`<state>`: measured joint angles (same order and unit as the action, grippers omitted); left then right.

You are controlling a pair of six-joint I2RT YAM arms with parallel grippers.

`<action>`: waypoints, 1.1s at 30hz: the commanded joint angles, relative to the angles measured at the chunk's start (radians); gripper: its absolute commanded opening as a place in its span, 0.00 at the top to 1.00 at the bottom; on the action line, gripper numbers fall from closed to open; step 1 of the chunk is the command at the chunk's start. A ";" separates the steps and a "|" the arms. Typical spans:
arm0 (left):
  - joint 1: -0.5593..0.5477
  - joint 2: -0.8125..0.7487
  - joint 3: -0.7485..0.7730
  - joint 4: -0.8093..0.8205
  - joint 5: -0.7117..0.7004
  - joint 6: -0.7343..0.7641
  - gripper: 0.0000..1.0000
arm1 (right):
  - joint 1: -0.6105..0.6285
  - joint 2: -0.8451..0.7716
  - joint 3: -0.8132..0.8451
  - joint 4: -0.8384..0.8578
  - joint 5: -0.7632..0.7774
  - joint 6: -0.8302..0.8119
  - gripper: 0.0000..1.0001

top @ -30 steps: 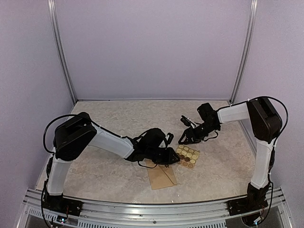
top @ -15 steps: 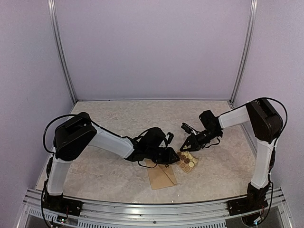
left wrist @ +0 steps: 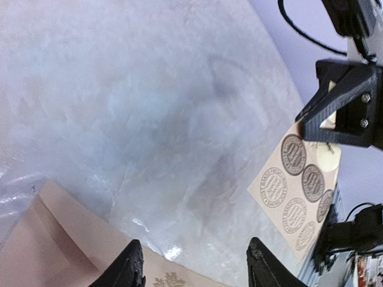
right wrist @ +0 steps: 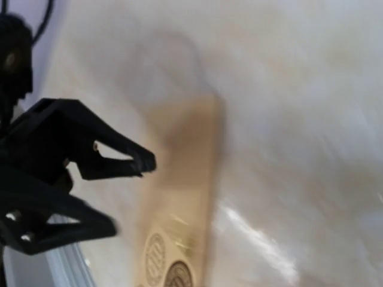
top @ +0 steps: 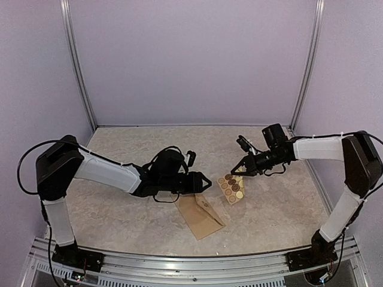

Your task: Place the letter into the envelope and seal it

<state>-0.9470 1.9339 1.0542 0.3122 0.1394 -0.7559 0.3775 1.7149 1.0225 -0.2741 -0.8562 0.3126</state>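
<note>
- The left pincer (left wrist: 194, 254) is standing spread and gripping nothing, its two fingers hovering at the far end of the envelope (top: 203, 216).
- Between those fingers, at the bottom edge of the left wrist view, a cream strip with a dark ornament is showing. I am taking this for the envelope's own flap; where the letter is sitting, I cannot tell.
- The right pincer (top: 239, 172) is pressing together on the top edge of the sticker card (left wrist: 296, 185), which is hanging tilted just beside the envelope. Its lower end is touching or nearly touching the table (top: 137, 149).
- The letter is probably thin and light, so it is likely going to bend under its own weight, crease under a hard pinch, and slide easily on the smooth table.
- A shallow, gentle pinch on a free edge or corner is looking like the best hold, with the envelope being pinned so that it is not skating along.
- The envelope is lying flat and appearing to be slightly stiffer brown paper; its flap is probably needing pressing down before a sticker is going over it.
</note>
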 commanded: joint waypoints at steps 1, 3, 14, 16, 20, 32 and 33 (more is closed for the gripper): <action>0.006 -0.223 -0.043 0.062 -0.005 0.025 0.36 | 0.027 -0.183 -0.037 0.137 0.015 0.140 1.00; -0.005 -0.287 -0.064 0.069 0.027 0.031 0.30 | 0.057 -0.258 -0.050 0.196 0.044 0.193 1.00; -0.081 -0.407 -0.080 0.064 0.177 0.018 0.18 | 0.209 -0.446 -0.033 0.366 0.134 0.317 1.00; -0.093 -0.413 -0.081 0.075 0.181 0.020 0.19 | 0.229 -0.448 -0.021 0.363 0.142 0.314 1.00; -0.099 -0.427 -0.102 0.145 0.205 -0.014 0.36 | 0.262 -0.445 -0.004 0.349 0.159 0.303 1.00; -0.102 -0.405 -0.113 0.257 0.230 -0.070 0.65 | 0.293 -0.462 -0.012 0.345 0.152 0.293 1.00; -0.103 -0.401 -0.111 0.267 0.231 -0.073 0.69 | 0.292 -0.463 -0.013 0.345 0.149 0.293 1.00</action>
<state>-1.0443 1.5341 0.9470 0.5018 0.3420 -0.8120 0.6571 1.2770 0.9909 0.0589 -0.7021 0.6147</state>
